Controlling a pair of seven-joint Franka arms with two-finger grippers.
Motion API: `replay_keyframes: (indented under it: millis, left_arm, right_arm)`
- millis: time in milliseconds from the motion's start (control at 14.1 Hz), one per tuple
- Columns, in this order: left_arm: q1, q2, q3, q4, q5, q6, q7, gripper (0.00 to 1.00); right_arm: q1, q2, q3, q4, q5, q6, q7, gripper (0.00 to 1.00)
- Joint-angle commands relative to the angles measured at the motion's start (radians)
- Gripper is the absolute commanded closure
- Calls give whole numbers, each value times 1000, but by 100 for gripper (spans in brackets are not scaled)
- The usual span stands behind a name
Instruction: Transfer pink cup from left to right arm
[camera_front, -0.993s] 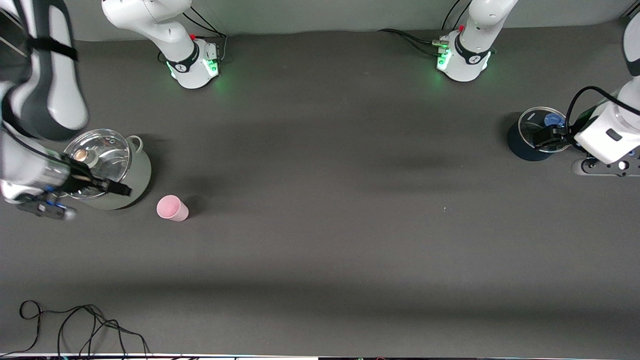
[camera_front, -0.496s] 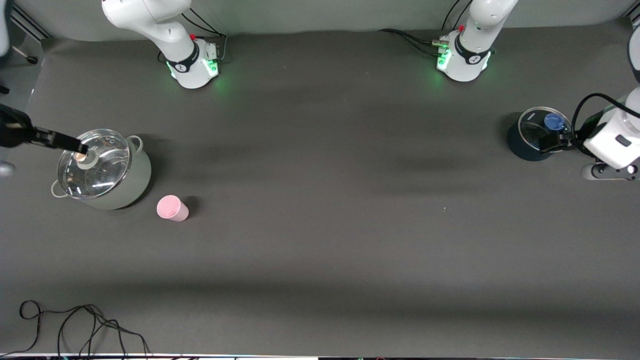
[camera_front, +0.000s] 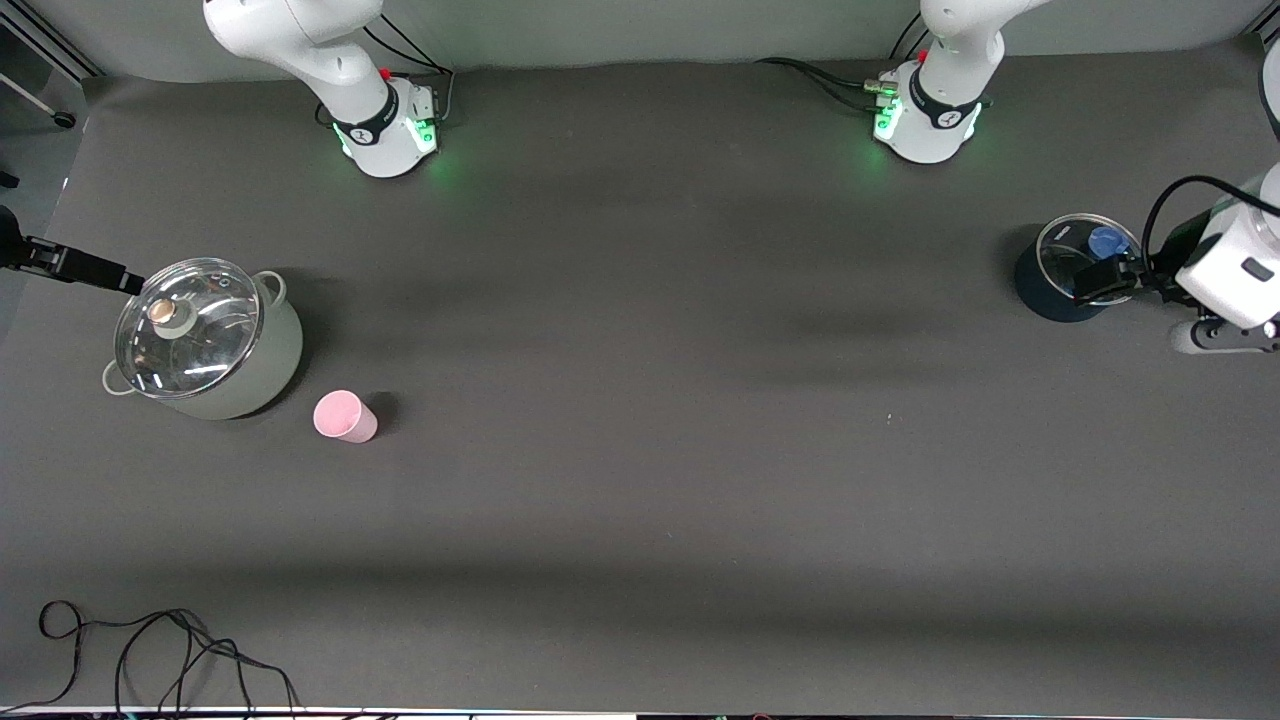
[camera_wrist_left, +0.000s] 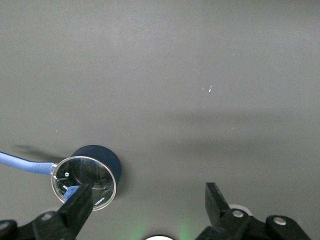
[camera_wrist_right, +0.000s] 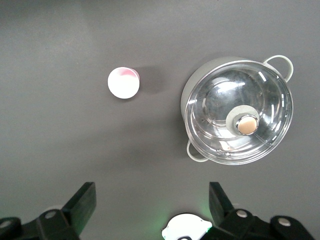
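- Cable (camera_front: 160, 650) coils at the near edge of the table (camera_front: 640, 500), toward the right arm's end; nothing touches it.
- Farther in stands the pink cup (camera_front: 345, 416), upright on the mat, mouth up, just beside the grey-green pot (camera_front: 205, 340) and slightly nearer the camera than it; no gripper touches it.
- Judged by its look, the cup is light, stiff plastic with smooth, slightly tapered walls; it could tip or slide at a nudge; the fingers should pinch it across the wall around mid-height, or grip the rim from above.
- The pot carries a glass lid (camera_front: 185, 325); the right gripper (camera_front: 85, 268) hangs at the table's edge beside it, fingers spread and empty.
- At the left arm's end sits a dark blue pot (camera_front: 1045, 290) with its own glass lid; the left gripper (camera_front: 1100, 278) hovers over it, jaws released, holding nothing.
- Both arm bases stand farthest of all; the cup lies well apart from the left gripper.
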Motion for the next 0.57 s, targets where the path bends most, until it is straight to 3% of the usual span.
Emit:
replay_keyframes:
  millis: [0, 142, 284, 496]
  left_arm:
    - [-140, -24, 132, -14, -12, 3, 17, 0]
    - [-223, -23, 218, -14, -13, 1, 40, 0]
    - [-231, -23, 248, -14, -14, -4, 89, 0]
    - [-252, -18, 254, -14, -14, 4, 84, 0]
  right_arm:
    - [6, 8, -7, 17, -18, -23, -19, 0]
    - [6, 8, -6, 18, -18, -24, -19, 0]
    - [-14, 7, 17, 18, -17, -29, -9, 0]
    - [-165, -7, 195, 18, -17, -30, -8, 0]
